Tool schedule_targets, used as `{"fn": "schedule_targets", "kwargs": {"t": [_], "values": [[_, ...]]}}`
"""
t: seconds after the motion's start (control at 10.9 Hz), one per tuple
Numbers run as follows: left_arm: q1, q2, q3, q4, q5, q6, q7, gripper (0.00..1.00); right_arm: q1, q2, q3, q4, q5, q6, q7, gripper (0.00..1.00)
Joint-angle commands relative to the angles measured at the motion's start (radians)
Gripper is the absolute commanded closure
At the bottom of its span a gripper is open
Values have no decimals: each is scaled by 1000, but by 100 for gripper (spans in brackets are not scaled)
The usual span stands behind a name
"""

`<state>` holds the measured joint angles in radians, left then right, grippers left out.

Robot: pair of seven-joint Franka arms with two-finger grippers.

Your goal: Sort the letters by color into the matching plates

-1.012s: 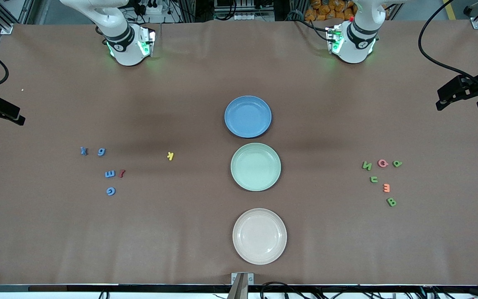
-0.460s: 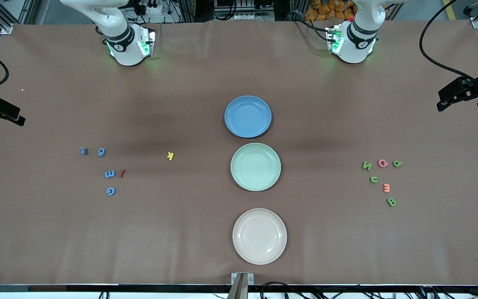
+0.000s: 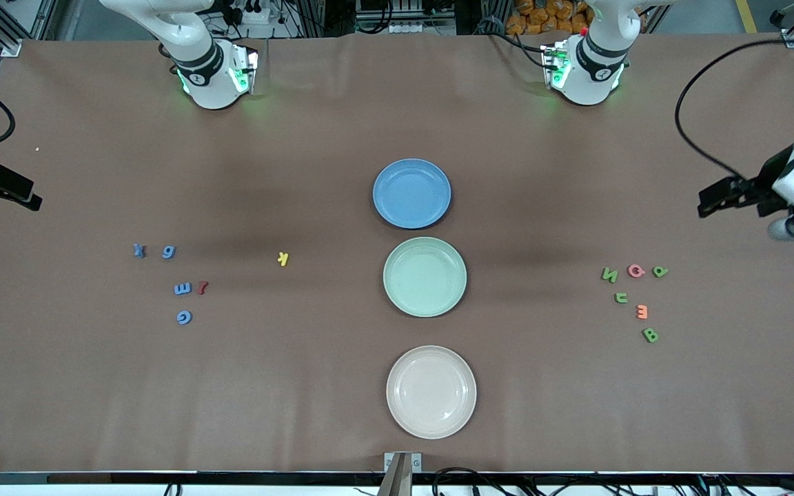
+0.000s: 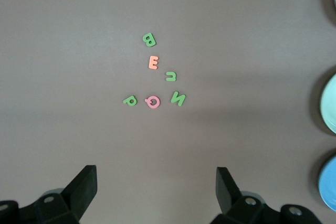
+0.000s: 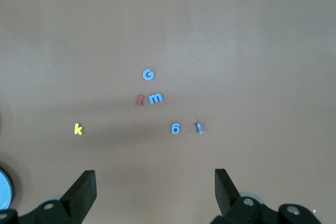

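Overhead, the left gripper (image 4: 155, 192) hung in the air at the left arm's end of the table, its fingers (image 4: 84, 184) spread wide apart and clamped on nothing; ahead of the fingertips, well apart from them on the table (image 3: 342, 124), lay the green letters in a loose cluster: a green P (image 4: 129, 100), a green N (image 4: 178, 98), a green u (image 4: 171, 76) and a green B (image 4: 149, 39); a pink Q (image 4: 153, 101) sat between the P and the N, and an orange E (image 4: 153, 62) sat between the u and the B. Likewise the right gripper (image 5: 153, 190) hovered at the right arm's end, fingers (image 5: 83, 186) wide apart and empty; ahead of them, well apart, lay the blue letters: a blue G (image 5: 148, 74), a blue m (image 5: 155, 98), a blue 6 (image 5: 175, 128) and a blue letter (image 5: 199, 127) beside it whose shape I could not read; a dark red letter (image 5: 139, 100) lay just beside the m, and a yellow k (image 5: 78, 129) lay off toward the plates. Down the table's middle, between the two grippers, stood the blue plate (image 3: 411, 193), the mint green plate (image 3: 424, 277) nearer the front camera, and a cream plate (image 3: 431, 391) nearest; all three held nothing.
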<state>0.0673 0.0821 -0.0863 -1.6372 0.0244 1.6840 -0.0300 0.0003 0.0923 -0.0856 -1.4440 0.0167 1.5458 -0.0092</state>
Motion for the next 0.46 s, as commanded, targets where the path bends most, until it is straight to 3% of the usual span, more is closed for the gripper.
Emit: {"fn": "schedule_targets", "kwargs": {"t": [0.0, 0.18, 0.37], "values": [[23, 8, 0, -171, -18, 203, 18, 0, 15, 7, -8, -42, 2, 61, 14, 0], [14, 18, -6, -303, -12, 386, 18, 0, 21, 6, -5, -117, 3, 126, 12, 0], [12, 71, -13, -314, -12, 428, 16, 0, 24, -3, -5, -227, 3, 228, 11, 0]]}}
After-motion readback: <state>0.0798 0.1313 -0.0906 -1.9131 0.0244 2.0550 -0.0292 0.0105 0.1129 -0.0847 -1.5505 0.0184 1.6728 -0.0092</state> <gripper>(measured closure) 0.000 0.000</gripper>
